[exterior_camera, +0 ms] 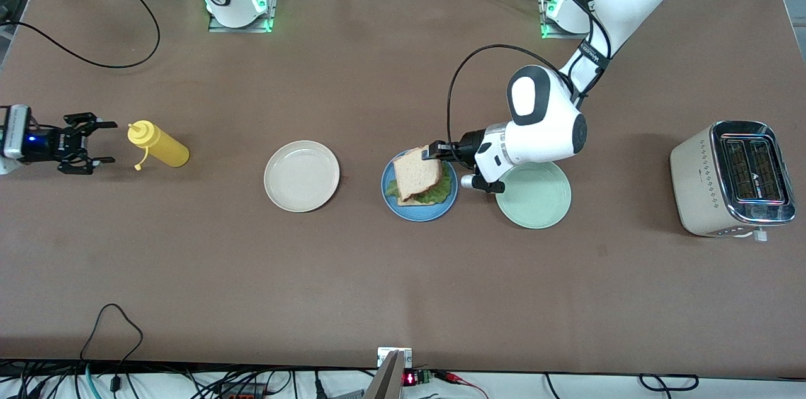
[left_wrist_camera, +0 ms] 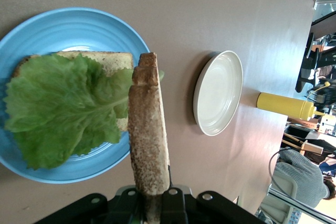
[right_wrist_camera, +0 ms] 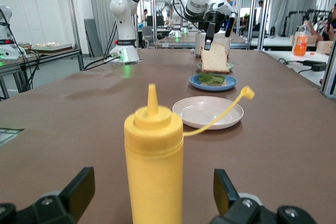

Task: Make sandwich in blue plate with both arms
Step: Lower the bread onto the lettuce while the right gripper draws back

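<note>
The blue plate (exterior_camera: 434, 213) sits mid-table and carries a bread slice (left_wrist_camera: 100, 59) with a green lettuce leaf (exterior_camera: 441, 192) on it. My left gripper (exterior_camera: 436, 151) is shut on the edge of a second bread slice (exterior_camera: 417, 174) and holds it tilted just above the lettuce. In the left wrist view the held slice (left_wrist_camera: 149, 140) stands on edge in my left gripper (left_wrist_camera: 152, 205), beside the lettuce (left_wrist_camera: 58, 108) and the plate (left_wrist_camera: 121, 30). My right gripper (exterior_camera: 110, 142) waits open at the right arm's end of the table, with a yellow squeeze bottle (exterior_camera: 157, 144) just ahead of its fingertips.
A cream-white plate (exterior_camera: 301, 175) lies beside the blue plate toward the right arm's end. A pale mint-green plate (exterior_camera: 534, 194) lies toward the left arm's end, partly under the left wrist. A toaster (exterior_camera: 733, 177) stands at the left arm's end. The bottle (right_wrist_camera: 154, 166) stands upright.
</note>
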You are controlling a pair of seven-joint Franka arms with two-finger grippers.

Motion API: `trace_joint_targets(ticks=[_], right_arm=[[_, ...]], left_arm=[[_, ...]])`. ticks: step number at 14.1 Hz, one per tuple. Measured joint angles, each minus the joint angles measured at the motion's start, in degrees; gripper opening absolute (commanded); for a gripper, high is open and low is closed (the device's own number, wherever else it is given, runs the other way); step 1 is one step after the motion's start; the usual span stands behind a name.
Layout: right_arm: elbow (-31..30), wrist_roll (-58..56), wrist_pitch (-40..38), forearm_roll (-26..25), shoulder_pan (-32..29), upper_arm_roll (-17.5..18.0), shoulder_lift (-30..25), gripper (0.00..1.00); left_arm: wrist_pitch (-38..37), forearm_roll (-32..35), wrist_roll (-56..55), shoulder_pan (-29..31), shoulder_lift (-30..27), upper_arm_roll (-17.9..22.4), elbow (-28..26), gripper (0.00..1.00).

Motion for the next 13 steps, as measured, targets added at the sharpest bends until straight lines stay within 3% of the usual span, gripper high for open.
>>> trace_joint_targets(ticks=[4, 6, 11, 13], right_arm=[[2.62, 12.97, -1.98, -4.09, 0.56, 2.14, -11.53, 1.00], [2.65, 19.50, -2.22, -4.84, 2.82, 2.84, -17.59, 1.00], [2.65, 42.61, -2.15, -8.16, 15.59, 3.26, -31.62, 1.00], [2.57, 53.31, -1.64, -11.63, 22.26, 3.31, -36.37, 1.00]], left_arm=[[0.08, -0.02, 3.81, 1.64, 2.68, 0.09, -0.32, 0.31], [0.09, -0.03, 4.77, 2.32, 3.92, 0.08, -0.30, 0.47], [0.24, -0.03, 5.09, 2.41, 6.20, 0.05, 0.28, 1.00], [0.29, -0.03, 5.96, 2.45, 6.47, 0.07, 1.07, 1.00]])
